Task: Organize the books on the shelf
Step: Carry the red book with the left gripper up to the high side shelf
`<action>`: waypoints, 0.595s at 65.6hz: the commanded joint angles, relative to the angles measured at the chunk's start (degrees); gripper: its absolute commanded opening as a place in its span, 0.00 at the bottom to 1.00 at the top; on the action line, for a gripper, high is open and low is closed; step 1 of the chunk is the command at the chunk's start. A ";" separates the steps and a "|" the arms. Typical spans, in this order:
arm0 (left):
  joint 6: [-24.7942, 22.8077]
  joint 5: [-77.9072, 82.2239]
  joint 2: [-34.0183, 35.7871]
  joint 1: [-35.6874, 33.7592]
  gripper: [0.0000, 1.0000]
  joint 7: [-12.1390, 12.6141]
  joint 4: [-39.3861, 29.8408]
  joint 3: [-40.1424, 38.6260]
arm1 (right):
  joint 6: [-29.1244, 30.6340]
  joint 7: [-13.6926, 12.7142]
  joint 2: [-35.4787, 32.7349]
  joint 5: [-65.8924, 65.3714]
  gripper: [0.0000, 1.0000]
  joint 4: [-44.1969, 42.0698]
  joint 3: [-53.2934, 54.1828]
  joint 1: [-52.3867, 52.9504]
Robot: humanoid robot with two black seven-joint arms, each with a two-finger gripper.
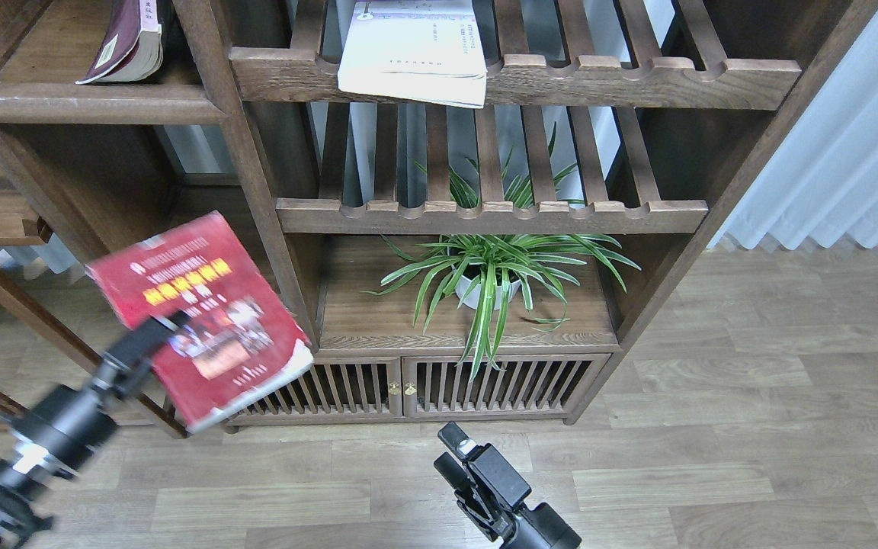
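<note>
My left gripper is shut on the bright red book with a yellow band and photos. It holds the book in the air, cover up and tilted, in front of the shelf unit's lower left. The dark maroon book leans on the solid dark-brown plank shelf at the top left. The white book lies flat on the upper slatted rack, overhanging its front rail. My right gripper is low over the floor at the bottom centre, holding nothing; its fingers look apart.
A potted spider plant stands on the lower board under a second slatted rack. A cabinet with slatted doors sits below. A white curtain hangs at the right. Wood floor lies in front.
</note>
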 commanded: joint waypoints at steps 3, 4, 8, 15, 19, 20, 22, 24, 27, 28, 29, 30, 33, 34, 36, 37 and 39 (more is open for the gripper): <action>0.00 3.36 0.83 -0.09 0.12 2.34 -0.50 -5.38 | 0.00 0.08 0.00 0.07 0.96 -0.12 0.22 0.02; 0.00 4.40 0.83 -0.09 0.12 2.69 -0.67 -6.08 | 0.00 0.08 0.00 0.07 0.96 -0.12 0.31 0.02; 0.00 6.08 0.74 -0.09 0.12 2.87 -1.20 -7.23 | 0.00 0.08 0.00 0.07 0.96 -0.21 0.49 0.02; 0.00 9.42 0.91 0.00 0.12 3.31 -3.31 -10.56 | 0.00 0.00 0.00 -0.02 0.96 -0.56 0.93 0.02; 0.00 13.64 1.27 0.00 0.15 5.15 -5.07 -15.13 | 0.00 0.00 0.00 -0.02 0.96 -0.65 1.28 0.10; 0.00 14.51 1.27 -0.08 0.15 5.68 -5.42 -16.53 | 0.00 0.00 0.00 -0.10 0.96 -0.65 1.28 0.10; 0.00 15.05 1.27 -0.09 0.16 6.03 -5.77 -17.51 | 0.00 0.00 0.00 -0.02 0.96 -0.65 1.28 0.10; 0.00 15.57 1.35 -0.09 0.16 6.56 -6.12 -19.09 | 0.00 0.00 0.00 -0.02 0.96 -0.65 1.28 0.10; 0.00 16.19 1.70 -0.17 0.16 7.09 -6.30 -20.76 | 0.00 0.00 0.00 -0.02 0.96 -0.65 1.28 0.10; 0.00 16.28 1.97 -0.26 0.16 7.14 -6.38 -21.20 | 0.00 0.00 0.00 -0.02 0.96 -0.65 1.28 0.10; 0.00 16.36 2.40 -0.35 0.16 7.14 -6.39 -21.73 | 0.00 0.00 0.00 -0.10 0.96 -0.65 1.28 0.10; 0.00 16.37 2.58 -0.52 0.15 7.14 -6.39 -21.90 | 0.00 0.00 0.00 -0.02 0.96 -0.65 1.28 0.10; 0.00 16.45 3.90 -2.27 0.14 7.14 -6.39 -22.78 | 0.00 0.00 0.00 -0.10 0.96 -0.65 1.37 0.10; 0.00 16.45 3.99 -2.54 0.14 7.14 -6.39 -22.96 | 0.00 0.00 0.00 -0.10 0.96 -0.65 1.37 0.10; 0.00 16.54 4.43 -3.60 0.12 7.14 -6.30 -23.66 | 0.00 0.00 0.00 -0.10 0.96 -0.65 1.37 0.10; 0.00 16.63 4.52 -3.77 0.12 7.14 -6.30 -23.84 | 0.00 0.00 0.00 -0.02 0.96 -0.65 1.37 0.10; 0.00 16.72 4.69 -4.39 0.11 7.14 -6.03 -24.54 | 0.00 0.00 0.00 -0.02 0.96 -0.65 1.37 0.19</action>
